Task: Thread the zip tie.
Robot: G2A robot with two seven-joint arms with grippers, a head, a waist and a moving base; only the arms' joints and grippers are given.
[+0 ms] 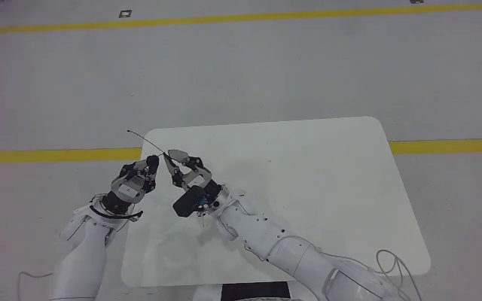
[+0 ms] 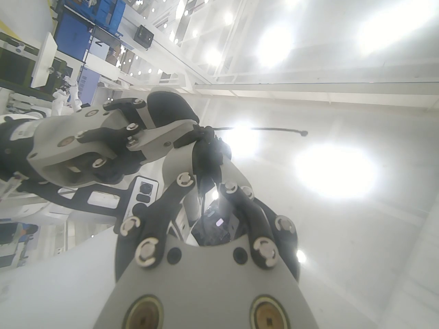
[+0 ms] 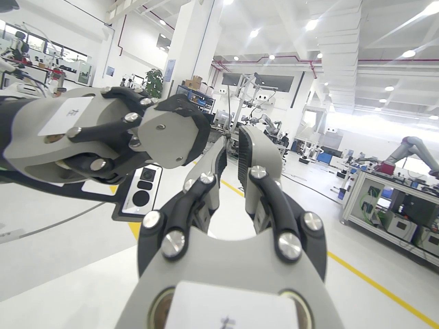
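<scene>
1. Left gripper (image 2: 209, 149) clamps the zip tie (image 2: 260, 128) over the table's (image 1: 339, 188) nine-o'clock edge, tail toward ten o'clock, left free for threading, I'd judge.
2. Right gripper (image 3: 232, 145) sits alongside; its hold I cannot tell.

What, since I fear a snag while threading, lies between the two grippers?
Only the zip tie: the left wrist view shows it clamped in the left gripper, with the right gripper close against it and nothing else between them.
</scene>
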